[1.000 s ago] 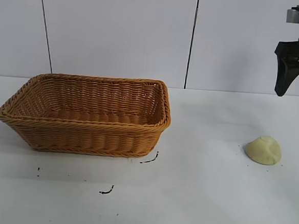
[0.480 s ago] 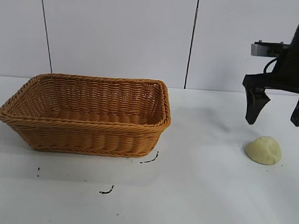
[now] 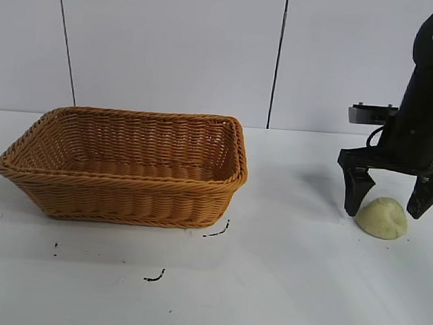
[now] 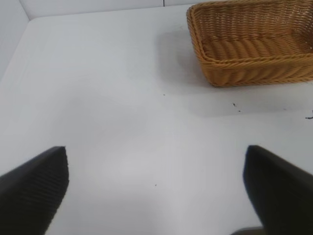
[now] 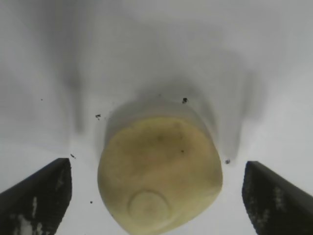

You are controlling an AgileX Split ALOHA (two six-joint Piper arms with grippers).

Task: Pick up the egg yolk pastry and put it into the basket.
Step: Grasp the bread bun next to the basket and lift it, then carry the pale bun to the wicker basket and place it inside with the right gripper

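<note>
Down from the upper right corner of the exterior view comes the right gripper (image 3: 389, 206), which a second ago hung well above the table (image 3: 282, 286); now its two black fingers (image 3: 355, 193) straddle the egg yolk pastry (image 3: 382, 217), one on each side, spread wide and released, with a gap showing between each fingertip and the pastry in the right wrist view. That pale yellow dome (image 5: 160, 172) sits flat on the white table at the right, well apart from the wicker basket (image 3: 127, 167) at the left, exactly where it sat before. Small black marks (image 3: 215, 231) dot the table near the basket. Off to the side, the left gripper (image 4: 156, 186) hangs over bare table, fingers apart, basket (image 4: 252, 46) in its view.
</note>
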